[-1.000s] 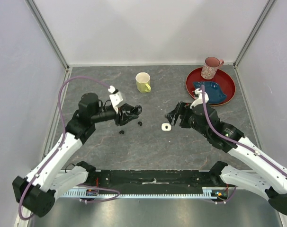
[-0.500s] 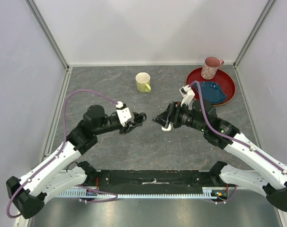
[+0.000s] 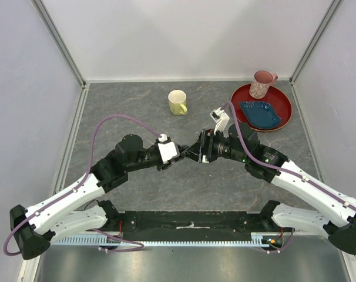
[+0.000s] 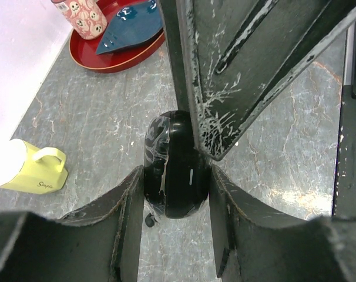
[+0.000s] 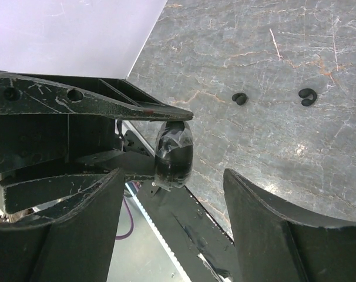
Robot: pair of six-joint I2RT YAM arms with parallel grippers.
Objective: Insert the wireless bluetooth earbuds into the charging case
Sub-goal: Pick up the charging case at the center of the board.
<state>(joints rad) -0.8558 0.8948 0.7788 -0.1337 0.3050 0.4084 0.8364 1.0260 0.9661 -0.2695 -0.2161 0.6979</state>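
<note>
My left gripper (image 4: 175, 183) is shut on a glossy black oval charging case (image 4: 177, 170), lid closed, held off the table at mid-table. The same case (image 5: 174, 154) shows in the right wrist view just beyond the fingertips of my right gripper (image 5: 173, 191), which stands open. One scratched right finger (image 4: 237, 70) overlaps the case's upper right side in the left wrist view. In the top view the two grippers meet tip to tip, left (image 3: 182, 156) and right (image 3: 195, 154). Two black earbuds (image 5: 241, 98) (image 5: 307, 97) lie loose on the table. A small black bud (image 4: 148, 220) lies below the case.
A yellow mug (image 3: 177, 102) stands behind the grippers. At the back right a red plate (image 3: 284, 100) carries a blue dish (image 3: 260, 113) and a pink patterned cup (image 3: 261, 84). White walls enclose the grey stone-look table (image 3: 119, 106).
Both arms have swung in toward the middle until their grippers meet. The left one brought the black case along. The right jaws have narrowed a little.
</note>
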